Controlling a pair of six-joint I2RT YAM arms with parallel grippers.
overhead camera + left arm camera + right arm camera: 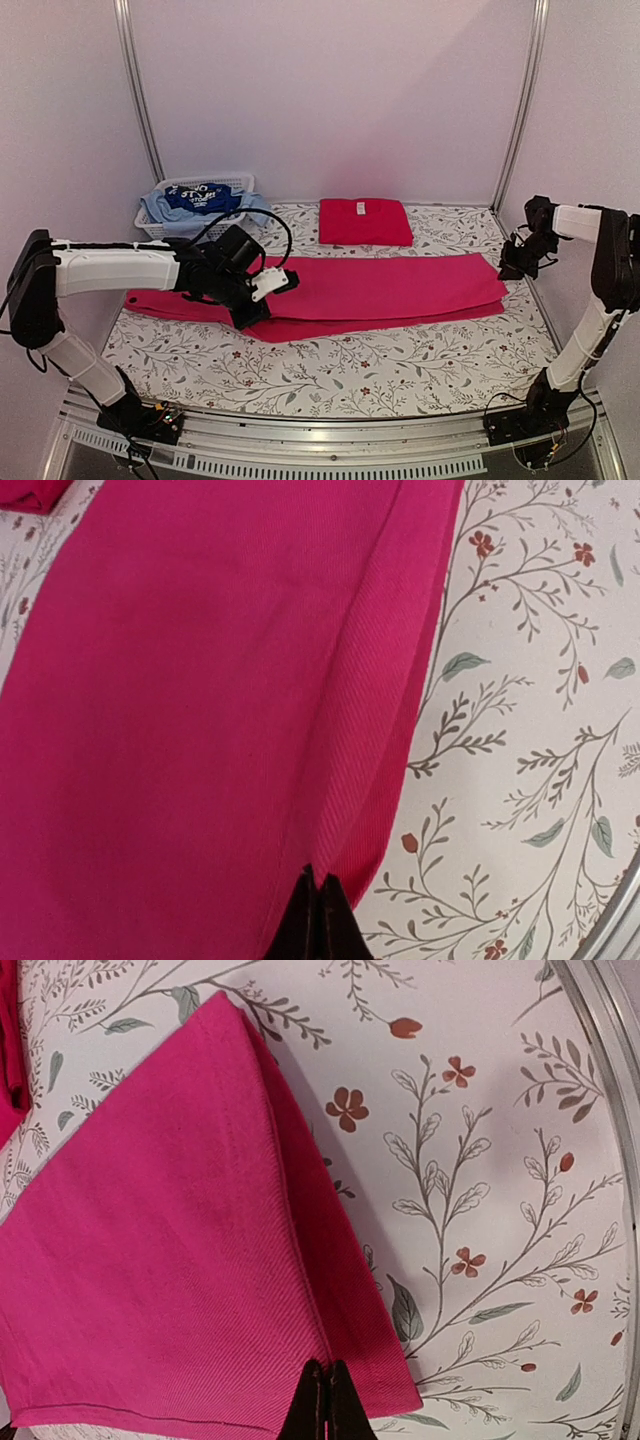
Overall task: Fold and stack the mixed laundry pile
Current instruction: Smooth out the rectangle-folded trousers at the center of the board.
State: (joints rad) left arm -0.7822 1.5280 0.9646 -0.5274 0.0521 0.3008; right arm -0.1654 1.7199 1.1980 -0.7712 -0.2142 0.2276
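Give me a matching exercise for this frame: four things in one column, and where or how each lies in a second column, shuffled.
Things:
1. pink cloth
2. red garment
3. white basket
4. dark blue printed garment

Places:
A. at the far left corner of the table
B. folded into a rectangle at the far side
C. lying in the basket
D. stretched long across the middle

Pairs: 1-D, 2-B, 3-A, 4-C
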